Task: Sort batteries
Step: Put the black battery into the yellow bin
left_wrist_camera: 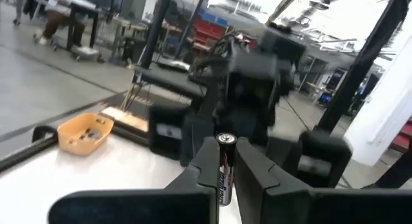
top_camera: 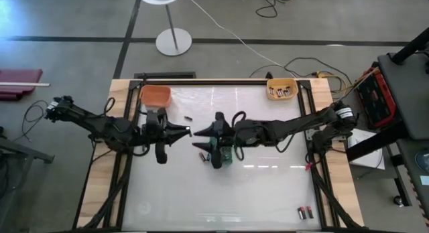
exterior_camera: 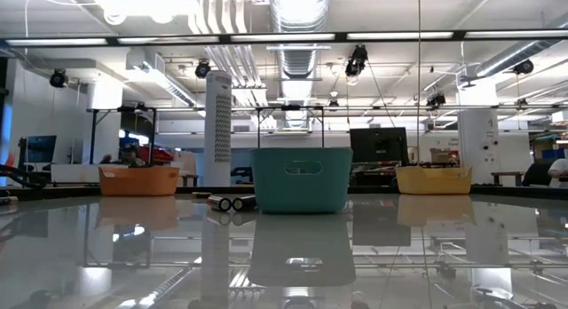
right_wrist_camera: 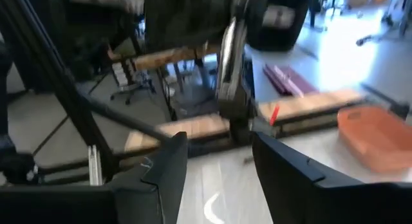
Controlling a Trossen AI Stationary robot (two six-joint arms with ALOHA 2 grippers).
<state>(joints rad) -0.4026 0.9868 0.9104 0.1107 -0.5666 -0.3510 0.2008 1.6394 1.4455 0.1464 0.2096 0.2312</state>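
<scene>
A dark battery with a silvery end is lifted over the table's middle, with my left gripper shut on it. Facing it from the table's right, my right gripper stands open with nothing between its fingers; its tips are close to the left gripper's. A teal bin stands under the right gripper's wrist. An orange bin is at the far left and a yellow bin with several batteries at the far right. Loose batteries lie on the table. My left gripper pinches the battery's dark body between its two fingers. The battery lies along the fingers, and its silvery end sticks out past their tips. The fingers come about level from the table's left, with the battery clear of the table.
In the low view the teal bin stands in the middle, the orange bin left and the yellow bin right, with two batteries lying beside the teal one. A black frame edges the white table.
</scene>
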